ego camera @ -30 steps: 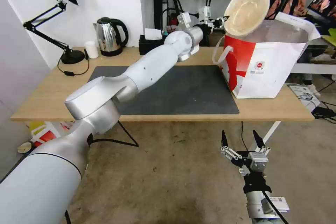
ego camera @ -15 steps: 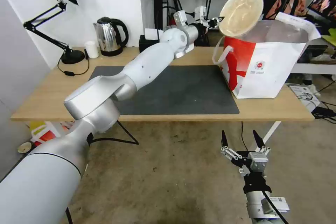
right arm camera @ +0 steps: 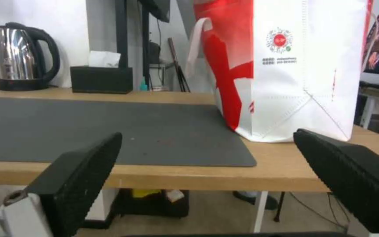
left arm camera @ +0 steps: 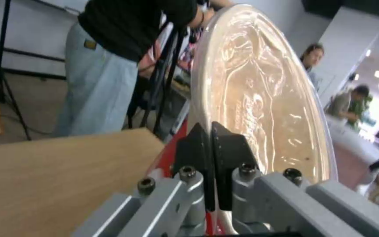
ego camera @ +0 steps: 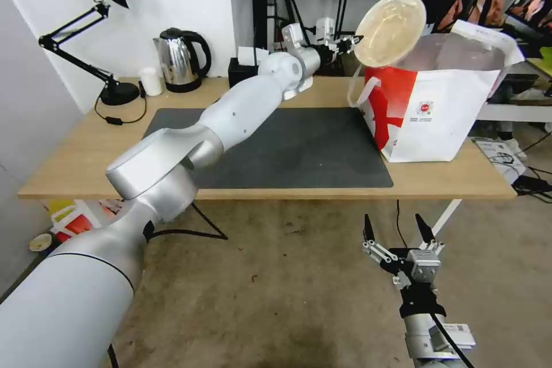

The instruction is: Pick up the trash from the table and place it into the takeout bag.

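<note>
Beige bowl held on edge at the mouth of the takeout bag

Your left pincer [ego camera: 352, 41] is clamped shut on the rim of the beige bowl [ego camera: 390, 29], so the bowl stands tilted on edge, sticking up and away from the fingertips; that likely lets it slip through the opening. It sits above the far left corner of the takeout bag [ego camera: 437, 109], which stands on the bench [ego camera: 75, 167] beside the grey mat [ego camera: 299, 149]. Your right pincer [ego camera: 398, 234] hangs spread wide and empty, low in front of the bench.
</note>
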